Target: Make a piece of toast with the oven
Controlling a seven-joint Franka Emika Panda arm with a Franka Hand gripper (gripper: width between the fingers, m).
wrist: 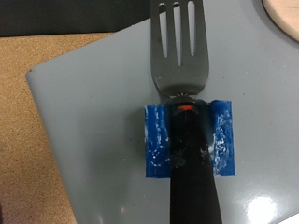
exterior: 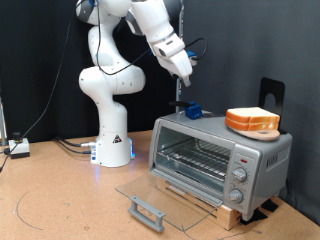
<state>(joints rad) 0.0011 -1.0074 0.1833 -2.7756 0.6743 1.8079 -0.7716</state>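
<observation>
The silver oven point(exterior: 215, 160) stands at the exterior view's right with its glass door point(exterior: 165, 190) folded down open and its wire rack bare. The bread point(exterior: 252, 121) lies on the oven's top at the right end; it looks like a stack, and I cannot separate the piece of toast from the second slice. The edge of the wooden board under the bread shows in the wrist view point(wrist: 283, 13). My gripper point(exterior: 183, 76) hovers above the left end of the oven's top. A metal fork point(wrist: 176, 47) with blue tape point(wrist: 187, 140) and a black handle lies below it over the grey top. My fingers are hidden.
The door's grey bar handle point(exterior: 147, 210) juts out over the table in front of the oven. Two round knobs point(exterior: 238, 181) sit on the oven's right face. A black stand point(exterior: 272, 92) rises behind the oven. The robot's white base point(exterior: 112, 145) stands at the left.
</observation>
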